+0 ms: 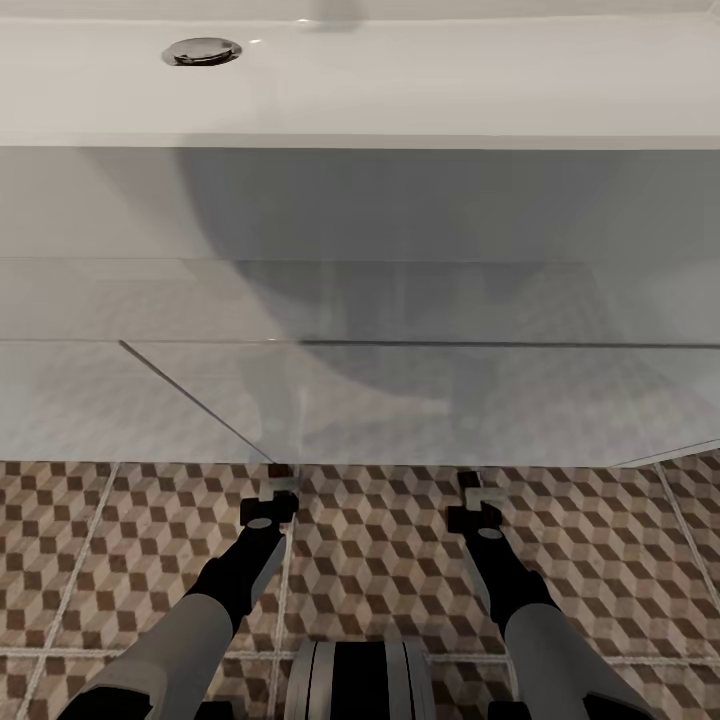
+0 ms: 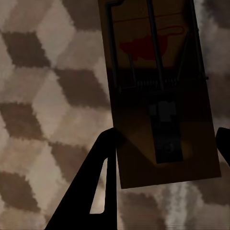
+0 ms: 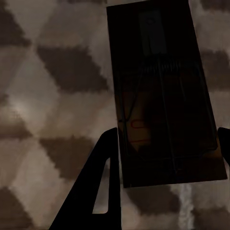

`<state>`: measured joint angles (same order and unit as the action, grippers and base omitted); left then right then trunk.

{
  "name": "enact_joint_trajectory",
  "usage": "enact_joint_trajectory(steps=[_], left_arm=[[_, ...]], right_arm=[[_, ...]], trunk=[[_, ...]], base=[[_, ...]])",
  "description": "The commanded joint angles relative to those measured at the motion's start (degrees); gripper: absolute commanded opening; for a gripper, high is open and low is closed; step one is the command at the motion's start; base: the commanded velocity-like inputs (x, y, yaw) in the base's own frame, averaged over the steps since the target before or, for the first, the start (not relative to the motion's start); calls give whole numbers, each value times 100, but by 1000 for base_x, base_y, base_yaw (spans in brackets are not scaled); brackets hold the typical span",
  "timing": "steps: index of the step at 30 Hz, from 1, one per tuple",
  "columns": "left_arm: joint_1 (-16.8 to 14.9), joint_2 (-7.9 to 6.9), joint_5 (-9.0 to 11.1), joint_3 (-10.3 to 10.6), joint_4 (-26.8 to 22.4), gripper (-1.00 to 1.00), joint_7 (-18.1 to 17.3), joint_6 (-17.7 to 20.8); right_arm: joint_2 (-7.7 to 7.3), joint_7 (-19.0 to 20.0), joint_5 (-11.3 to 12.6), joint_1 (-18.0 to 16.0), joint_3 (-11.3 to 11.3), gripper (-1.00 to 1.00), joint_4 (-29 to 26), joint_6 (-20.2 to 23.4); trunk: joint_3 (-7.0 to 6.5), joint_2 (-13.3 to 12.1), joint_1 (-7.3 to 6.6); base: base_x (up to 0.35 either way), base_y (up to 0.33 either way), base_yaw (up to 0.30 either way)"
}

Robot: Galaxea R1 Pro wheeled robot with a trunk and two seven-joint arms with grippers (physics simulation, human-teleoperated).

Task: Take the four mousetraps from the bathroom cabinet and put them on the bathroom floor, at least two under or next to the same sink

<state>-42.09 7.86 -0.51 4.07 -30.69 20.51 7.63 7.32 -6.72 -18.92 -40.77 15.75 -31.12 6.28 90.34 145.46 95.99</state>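
Left gripper [image 1: 281, 487] at lower centre-left of the head frame, low over the bathroom floor [image 1: 380, 560], right at the foot of the white vanity. Its wrist view shows a mousetrap [image 2: 160, 96] running up between the fingers [image 2: 103, 177], flat slab with wire bar and red mark, cube tiles behind. Jaws look clamped on the trap's sides; dark finger edges sit against both long edges

Right gripper [image 1: 468, 490] at lower centre-right, same height, also at the vanity's base. Second mousetrap [image 3: 165, 96] between its fingers [image 3: 108, 172], held the same way, in deep shadow. Clamped on it, by my reading

Whether either trap touches the tiles yet — cannot tell; the wrist views give no clear gap

Why held so: both arms reach forward and down together, bringing two traps to the floor strip directly beside the sink [image 1: 400, 90], which fills the upper half of the frame. That spot would satisfy the "next to the same sink" condition, judging by the task

Containers: basin is bare, only the chrome drain [image 1: 201, 50] at upper left. Vanity front [image 1: 360, 300] is closed, contents hidden

Step in hand, as I judge: lowering and releasing this pair
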Motion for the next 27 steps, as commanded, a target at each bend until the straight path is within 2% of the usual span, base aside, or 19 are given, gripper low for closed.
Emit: enact_joint_trajectory(steps=[1,8,27], left_arm=[[-1,-4,-13,35,1,-100,41,46],[-1,-4,-12,33,17,-100,40,45],[-1,-4,-13,34,22,-100,40,45]], right_arm=[[7,65,-54,-1,37,-100,-10,35],[1,177,-56,-1,49,-100,-9,47],[14,154,-70,-1,48,-100,-17,66]], trunk=[[3,1,-1],[3,1,-1],[3,1,-1]], base=[[0,0,0],[0,0,0],[0,0,0]])
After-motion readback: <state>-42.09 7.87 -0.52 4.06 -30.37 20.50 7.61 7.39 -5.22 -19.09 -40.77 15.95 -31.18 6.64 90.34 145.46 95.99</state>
